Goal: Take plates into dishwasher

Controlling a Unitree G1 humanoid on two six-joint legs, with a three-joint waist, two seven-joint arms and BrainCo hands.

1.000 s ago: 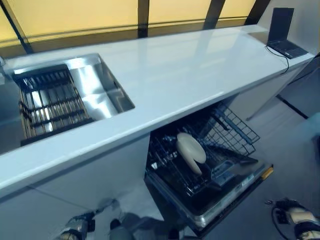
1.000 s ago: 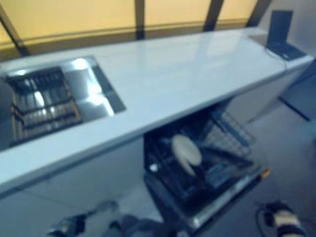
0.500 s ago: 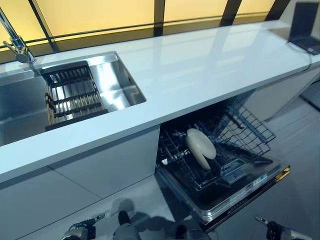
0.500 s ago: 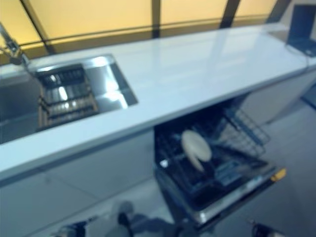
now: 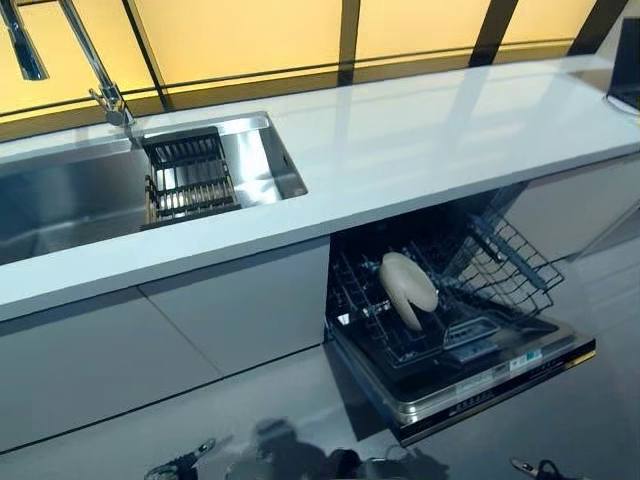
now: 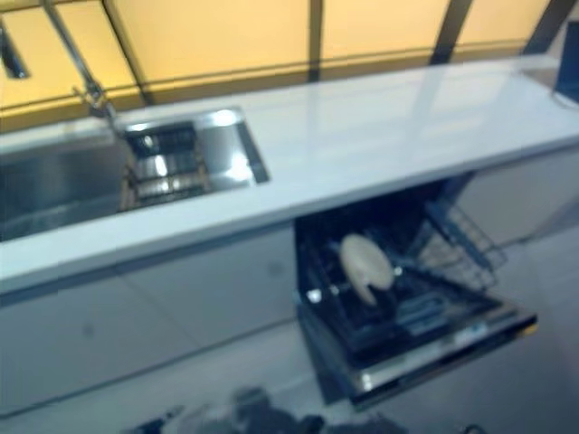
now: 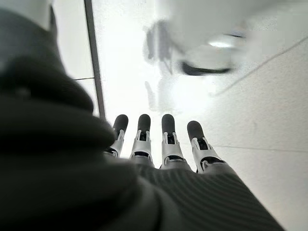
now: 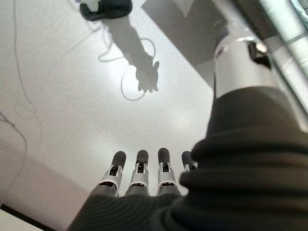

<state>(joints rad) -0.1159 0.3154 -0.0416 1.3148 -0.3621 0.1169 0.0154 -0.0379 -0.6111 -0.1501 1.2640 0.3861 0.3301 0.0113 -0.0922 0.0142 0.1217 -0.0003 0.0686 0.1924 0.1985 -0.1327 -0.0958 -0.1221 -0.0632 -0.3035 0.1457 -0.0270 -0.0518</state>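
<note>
A pale plate (image 5: 408, 287) stands on edge in the dishwasher (image 5: 470, 385) rack, likely stiff, slick and breakable, best pinched at its rim; left hand (image 7: 154, 144) and right hand (image 8: 139, 175) hang empty, fingers straight

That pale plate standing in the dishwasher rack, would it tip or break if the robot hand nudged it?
The plate looks stiff and glazed, so probably slippery and breakable. It stands on edge between the tines of the rack, which likely keep it from tipping.
</note>
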